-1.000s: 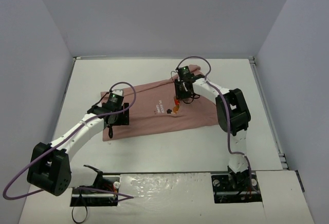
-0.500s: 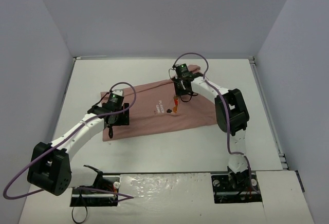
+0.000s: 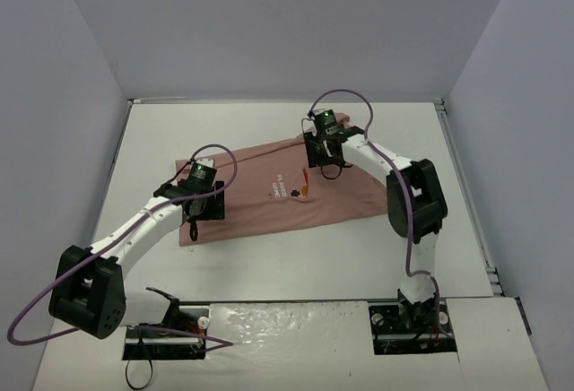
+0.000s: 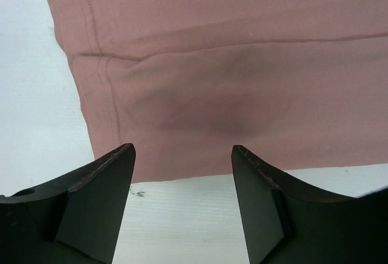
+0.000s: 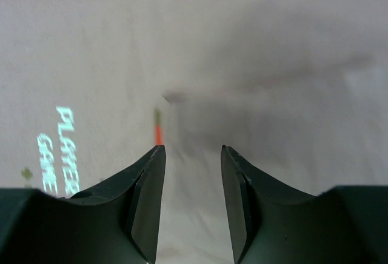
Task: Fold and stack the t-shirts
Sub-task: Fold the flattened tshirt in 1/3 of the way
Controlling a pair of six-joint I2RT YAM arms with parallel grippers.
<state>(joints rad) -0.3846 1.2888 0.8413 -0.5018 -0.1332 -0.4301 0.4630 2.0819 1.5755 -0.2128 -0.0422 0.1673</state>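
I'm looking at the white table [image 3: 269, 131] with the pink shirt [image 3: 260, 198] lying spread out across its middle. Left jaws are hanging wide apart over the shirt's near-left hem corner, gripping nothing. Right jaws are sitting parted just over the chest, right beside the lettering [image 5: 60, 149] and orange graphic [image 5: 159, 134], nothing pinched.

table [image 3: 269, 122]: white, matte | walls [image 3: 287, 23]: plain pale grey, standing at left, back, right sides
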